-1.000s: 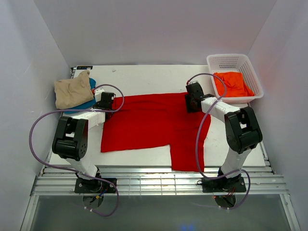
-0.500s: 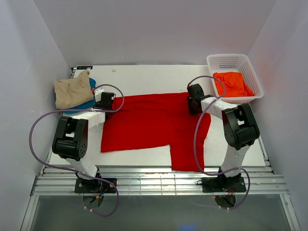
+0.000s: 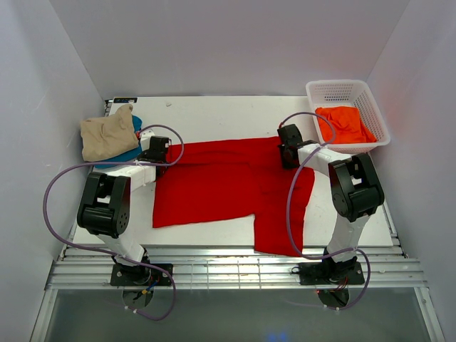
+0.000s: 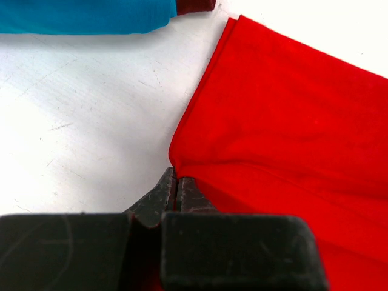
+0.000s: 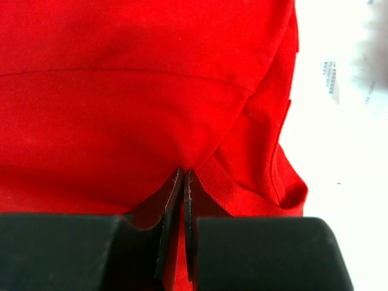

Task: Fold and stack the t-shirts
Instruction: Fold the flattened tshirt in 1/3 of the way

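One red shirt (image 3: pixel 228 189) lies spread across the middle of the tabletop (image 3: pixel 214 114). The left fingers (image 4: pixel 171 188) are clamped on its upper left edge, and the right fingers (image 5: pixel 177 194) on its upper right edge. At upper left, one tan shirt (image 3: pixel 107 135) sits on one teal shirt (image 4: pixel 79 15). At upper right, one basket (image 3: pixel 335 92) holds one orange shirt (image 3: pixel 345 122).

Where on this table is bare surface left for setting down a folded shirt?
Widest bare patch: the far strip of table, between the red t-shirt, the tan shirt pile and the basket. A thin strip lies along the near-left edge. Centre and both far corners are crowded.
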Controlling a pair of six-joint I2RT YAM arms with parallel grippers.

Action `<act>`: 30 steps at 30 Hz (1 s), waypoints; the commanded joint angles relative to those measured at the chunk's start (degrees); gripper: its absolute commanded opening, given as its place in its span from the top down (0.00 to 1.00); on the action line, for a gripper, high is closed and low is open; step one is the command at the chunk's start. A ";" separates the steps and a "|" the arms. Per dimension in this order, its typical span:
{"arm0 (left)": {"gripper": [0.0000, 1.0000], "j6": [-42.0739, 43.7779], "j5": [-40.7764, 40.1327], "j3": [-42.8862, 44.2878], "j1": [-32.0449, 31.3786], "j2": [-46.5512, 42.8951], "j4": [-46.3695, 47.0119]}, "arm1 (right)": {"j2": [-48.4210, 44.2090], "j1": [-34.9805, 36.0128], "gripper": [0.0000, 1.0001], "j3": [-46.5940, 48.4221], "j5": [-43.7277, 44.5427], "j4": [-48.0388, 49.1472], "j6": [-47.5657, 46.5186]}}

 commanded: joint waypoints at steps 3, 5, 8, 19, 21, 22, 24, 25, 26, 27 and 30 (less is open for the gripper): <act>1.00 0.02 -2.18 0.78 0.04 -0.84 -1.11 | -2.72 -1.11 0.92 0.20 5.67 -2.17 -0.13; 1.00 -0.07 -2.45 0.70 0.04 -0.84 -1.29 | -2.81 -1.37 0.92 0.56 6.11 -2.79 -0.31; 1.00 -0.07 -2.10 0.35 0.04 -1.19 -1.20 | -2.72 -1.64 0.92 1.35 7.08 -3.93 -0.48; 1.00 2.66 4.84 -4.74 -0.13 -3.12 3.45 | -2.90 -2.52 0.92 4.34 8.49 -7.19 -1.63; 1.00 3.62 7.73 -5.63 -0.13 -4.53 4.25 | -3.07 -2.43 0.92 4.86 8.40 -7.54 -1.89; 1.00 3.97 8.79 -6.59 -0.13 -4.97 6.42 | -2.81 -2.60 0.92 5.04 8.31 -7.71 -2.07; 0.96 4.59 10.38 -7.21 -0.40 -6.55 6.80 | -2.37 -2.60 0.89 5.83 8.14 -8.50 -2.24; 0.93 4.77 10.56 -7.47 -0.57 -7.16 6.36 | -1.94 -2.60 0.85 6.18 7.96 -9.11 -2.24; 0.85 4.77 10.30 -7.82 -0.66 -8.47 5.84 | -1.50 -2.60 0.77 6.36 7.79 -9.29 -2.24; 0.80 4.16 8.90 -8.00 -1.10 -9.44 5.31 | -1.49 -2.69 0.74 6.53 7.61 -9.30 -2.24; 0.59 3.02 6.79 -8.79 -1.89 -14.44 3.30 | -2.02 -2.61 0.61 6.71 7.35 -8.51 -2.33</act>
